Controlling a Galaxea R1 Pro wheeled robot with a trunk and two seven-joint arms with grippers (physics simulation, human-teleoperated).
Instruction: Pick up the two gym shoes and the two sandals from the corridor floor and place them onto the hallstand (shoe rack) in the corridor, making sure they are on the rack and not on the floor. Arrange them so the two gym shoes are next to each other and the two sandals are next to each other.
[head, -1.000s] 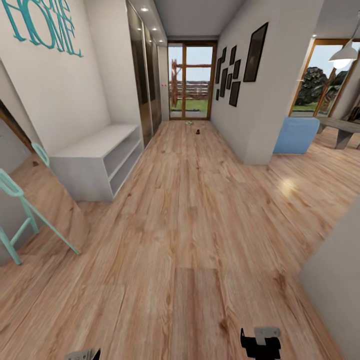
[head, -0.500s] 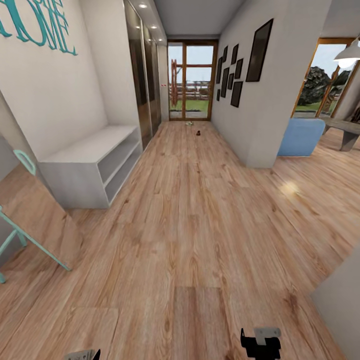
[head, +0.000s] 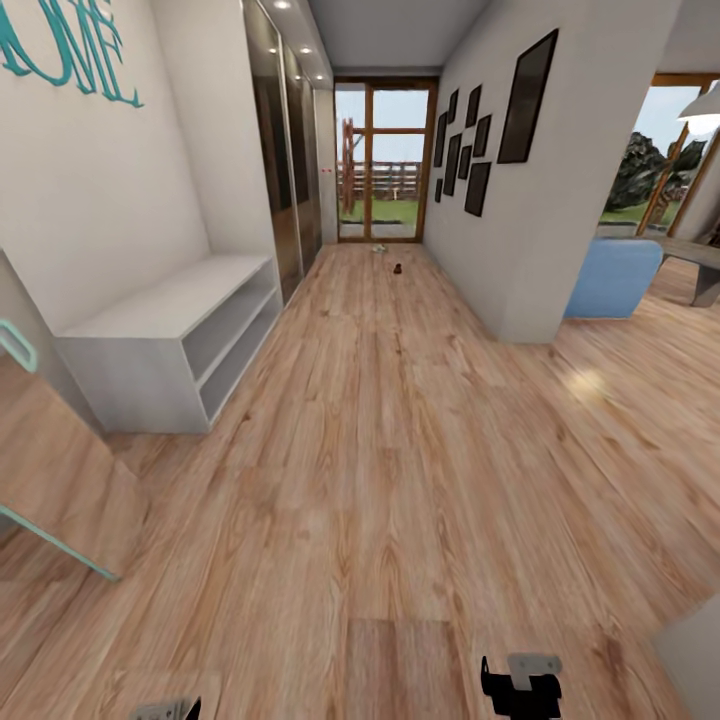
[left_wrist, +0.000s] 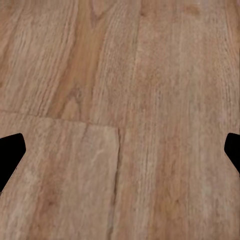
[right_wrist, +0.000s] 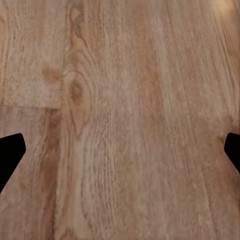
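Far up the corridor floor (head: 380, 420), tiny shoes (head: 397, 266) looked light and pliable, best gripped at the heel collar; both wrist views showed each gripper's fingertips spread wide, empty.

Large teal cursive wall lettering (head: 70, 50) stands on the white wall at about ten o'clock in the head view, above the low white bench (head: 165, 340). The legible part reads "OME"; the letters before it run off the frame. No other text is readable.
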